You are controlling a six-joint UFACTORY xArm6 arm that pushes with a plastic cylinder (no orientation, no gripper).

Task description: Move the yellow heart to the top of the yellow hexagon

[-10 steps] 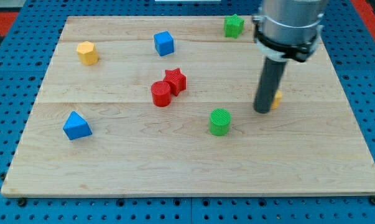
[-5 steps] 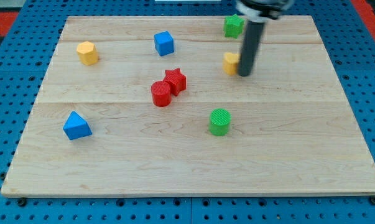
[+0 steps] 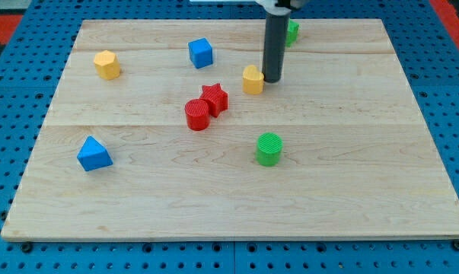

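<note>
The yellow heart (image 3: 253, 79) lies on the wooden board a little above the middle. My tip (image 3: 272, 79) stands right against its right side, touching it. The yellow hexagon (image 3: 106, 64) sits far off at the view's upper left. The rod rises to the view's top edge.
A blue cube (image 3: 201, 52) lies between the heart and the hexagon, near the top. A red star (image 3: 215, 98) and a red cylinder (image 3: 197, 115) touch each other below-left of the heart. A green cylinder (image 3: 269, 148), a blue triangle (image 3: 94, 154), and a green block (image 3: 291, 31) partly behind the rod.
My tip has moved left and up across the board, pushing the yellow heart from the right side towards the middle top. The other blocks have not moved.
</note>
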